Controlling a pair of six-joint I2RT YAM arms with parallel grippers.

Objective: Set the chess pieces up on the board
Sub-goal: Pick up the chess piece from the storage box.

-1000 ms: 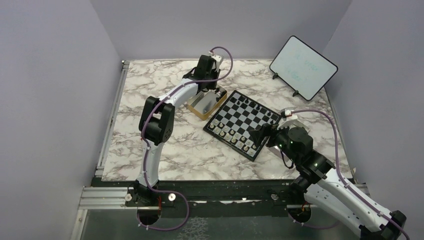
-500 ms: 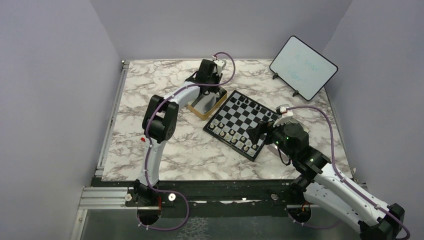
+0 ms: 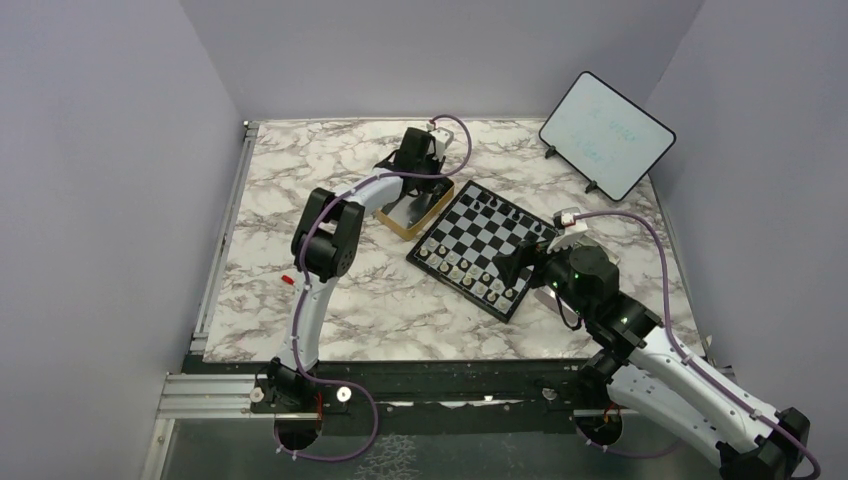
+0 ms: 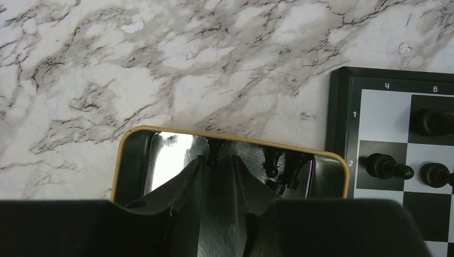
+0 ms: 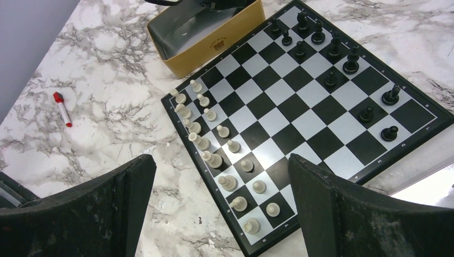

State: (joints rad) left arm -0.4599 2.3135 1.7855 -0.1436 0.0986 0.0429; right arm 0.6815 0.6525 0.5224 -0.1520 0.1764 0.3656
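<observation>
The board (image 3: 480, 235) lies angled mid-table. Black chess pieces (image 3: 500, 207) fill its far side and pale ones (image 3: 462, 272) its near side. My left gripper (image 3: 415, 185) reaches down into the gold tin (image 3: 412, 212) beside the board. In the left wrist view its jaws (image 4: 218, 160) stand narrow, closing on a small black piece (image 4: 214, 152) at their tips. More loose black pieces (image 4: 278, 163) lie in the tin's far right corner. My right gripper (image 3: 512, 268) hovers above the board's near corner, wide open (image 5: 220, 160) over the pale rows (image 5: 235, 144), holding nothing.
A whiteboard (image 3: 605, 133) with a dark rim stands at the back right. A small red marker (image 3: 288, 280) lies on the marble left of the board. Purple walls close in on three sides. The tin's rim (image 4: 160, 130) almost touches the board's edge (image 4: 338, 118).
The left arm's elbow has swung to the right while its gripper came down into the tin, jaws narrowing slightly. The right gripper crept a little left over the board's near corner, then held still.
</observation>
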